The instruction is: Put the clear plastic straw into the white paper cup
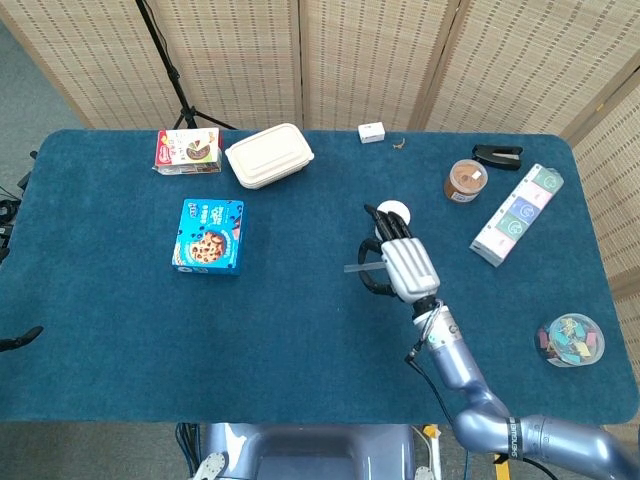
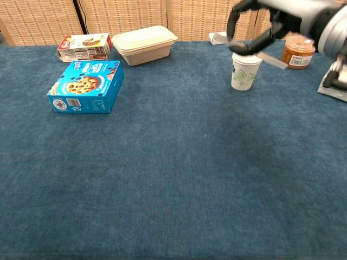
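Right hand [image 2: 255, 30] above the white paper cup [image 2: 244, 70], fingers curled, pinching the clear plastic straw [image 2: 265, 56]. Straw lies nearly level, tilted down to the right, just over the cup rim. Cup upright on the blue desk [image 2: 173, 173]. Blue cookie box [image 2: 87, 85] at left; red snack box [image 2: 84, 47] and beige lidded container [image 2: 143, 44] behind it. Brown-lidded jar [image 2: 297, 51] right of the cup.
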Tool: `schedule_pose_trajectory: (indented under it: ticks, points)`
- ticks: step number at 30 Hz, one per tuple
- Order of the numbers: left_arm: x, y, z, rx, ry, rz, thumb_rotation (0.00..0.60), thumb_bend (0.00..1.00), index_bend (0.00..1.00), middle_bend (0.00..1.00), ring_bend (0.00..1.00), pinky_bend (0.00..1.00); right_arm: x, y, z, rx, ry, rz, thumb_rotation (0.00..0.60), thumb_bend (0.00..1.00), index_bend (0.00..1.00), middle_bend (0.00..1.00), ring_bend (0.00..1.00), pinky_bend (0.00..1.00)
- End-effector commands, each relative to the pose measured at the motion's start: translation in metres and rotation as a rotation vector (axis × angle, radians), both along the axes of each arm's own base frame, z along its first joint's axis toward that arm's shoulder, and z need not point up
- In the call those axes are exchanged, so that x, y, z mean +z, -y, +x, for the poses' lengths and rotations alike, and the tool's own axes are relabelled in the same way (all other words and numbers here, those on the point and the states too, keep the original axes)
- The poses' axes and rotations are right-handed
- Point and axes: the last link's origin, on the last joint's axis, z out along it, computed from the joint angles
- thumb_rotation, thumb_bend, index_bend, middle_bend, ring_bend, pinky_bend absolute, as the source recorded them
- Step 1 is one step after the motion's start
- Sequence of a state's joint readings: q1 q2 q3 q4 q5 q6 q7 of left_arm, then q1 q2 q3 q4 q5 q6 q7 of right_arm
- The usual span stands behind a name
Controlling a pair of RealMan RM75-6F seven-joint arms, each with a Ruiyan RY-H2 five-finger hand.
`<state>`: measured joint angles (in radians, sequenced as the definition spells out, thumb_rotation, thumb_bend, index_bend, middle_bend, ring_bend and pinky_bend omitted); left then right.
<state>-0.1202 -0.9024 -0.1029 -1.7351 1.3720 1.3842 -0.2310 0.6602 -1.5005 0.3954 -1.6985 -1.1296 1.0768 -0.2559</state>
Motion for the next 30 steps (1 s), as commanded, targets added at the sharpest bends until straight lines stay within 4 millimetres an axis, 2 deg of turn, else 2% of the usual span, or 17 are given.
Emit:
schedule_pose_trajectory:
  ticks: [1, 10, 18, 30]
  points:
    - [0.000, -0.001, 0.000, 0.004, 0.001, -0.001, 0.600, 0.00, 0.00, 0.00, 0.00, 0.00, 0.022, 0.020, 0.017, -0.014, 0.113, 0.003, 0.600, 0.52, 0.57, 0.00, 0.00, 0.00]
    - [-0.002, -0.006, -0.001, 0.015, 0.002, -0.011, 0.600, 0.00, 0.00, 0.00, 0.00, 0.00, 0.038, 0.058, 0.036, -0.054, 0.290, 0.032, 0.600, 0.55, 0.58, 0.00, 0.00, 0.00]
    - [-0.002, -0.008, -0.002, 0.022, -0.002, -0.012, 0.600, 0.00, 0.00, 0.00, 0.00, 0.00, 0.030, 0.086, 0.040, -0.161, 0.545, 0.038, 0.600, 0.57, 0.58, 0.00, 0.00, 0.00]
    - [-0.003, -0.011, -0.004, 0.034, -0.001, -0.021, 0.600, 0.00, 0.00, 0.00, 0.00, 0.00, 0.020, 0.109, 0.026, -0.356, 0.883, 0.125, 0.600, 0.57, 0.58, 0.00, 0.00, 0.00]
